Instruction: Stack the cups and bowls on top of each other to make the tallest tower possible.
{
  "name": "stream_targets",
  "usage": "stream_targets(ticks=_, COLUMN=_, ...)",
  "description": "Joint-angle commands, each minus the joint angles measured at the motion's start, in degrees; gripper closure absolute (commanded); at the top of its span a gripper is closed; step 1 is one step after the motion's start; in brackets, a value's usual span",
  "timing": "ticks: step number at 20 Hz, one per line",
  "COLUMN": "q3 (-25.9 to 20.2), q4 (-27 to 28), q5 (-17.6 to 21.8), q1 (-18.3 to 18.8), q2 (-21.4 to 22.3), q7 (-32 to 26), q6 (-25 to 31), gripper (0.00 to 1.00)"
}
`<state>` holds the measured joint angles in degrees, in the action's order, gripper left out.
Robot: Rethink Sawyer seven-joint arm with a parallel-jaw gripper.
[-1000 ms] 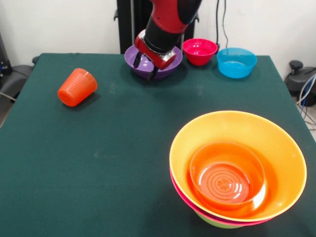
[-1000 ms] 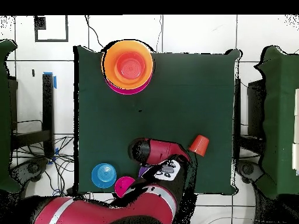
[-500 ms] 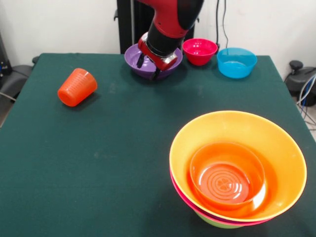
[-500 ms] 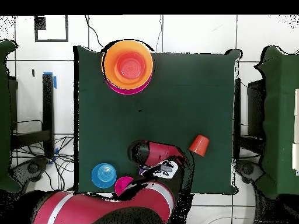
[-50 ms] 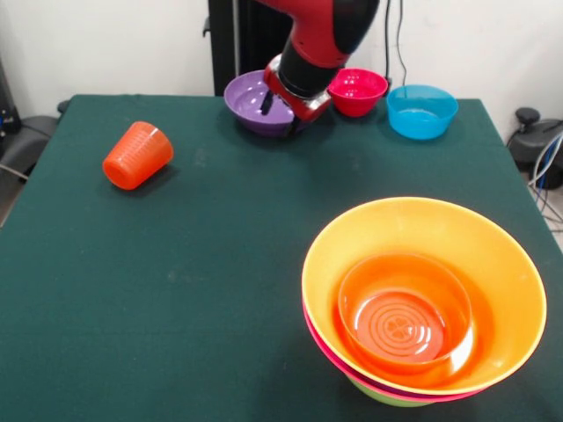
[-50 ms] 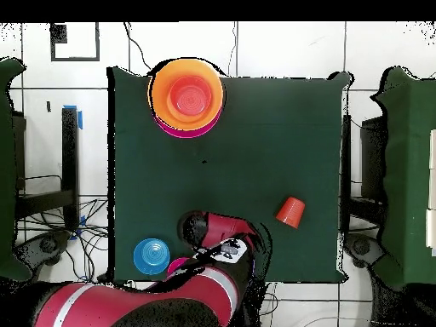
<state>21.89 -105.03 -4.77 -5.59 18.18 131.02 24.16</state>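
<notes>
**No readable text**

No word, brand, number or sign can be read in either view. The magenta-red bowl [image 5: 355, 90] at the far side of the table [image 5: 220, 264] carries small white marks inside, too tiny to make out. The tumbler [image 5: 137, 156] shows faint ribs only, and the small orange bowl [image 5: 405, 308] moulded rings, no lettering.

Dark green tabletop [image 5: 220, 264] is filling most of the front view. Black cables [image 5: 398, 44] are hanging down the white wall [image 5: 106, 44] behind it. Overhead, white tiled floor [image 6: 281, 47] is surrounding it, blue tape [image 6: 79, 117] sitting off one side.
</notes>
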Motion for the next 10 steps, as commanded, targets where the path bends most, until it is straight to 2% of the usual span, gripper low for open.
stream_targets(ticks=1, q3=-6.22, q4=-3.78, q5=-4.58, q1=-1.89, q2=-1.67, q7=13.28, q6=-3.38, gripper=0.0)
stream_targets(ticks=6, q3=-5.89, q4=-3.76, q5=-5.68, q1=-2.05, q2=-2.14, q7=12.4, q6=-3.6, gripper=0.0)
stream_targets(ticks=10, q3=-5.88, q4=-3.05, q5=-4.77, q1=-1.87, q2=-2.71, q7=10.48, q6=-6.07, gripper=0.0)
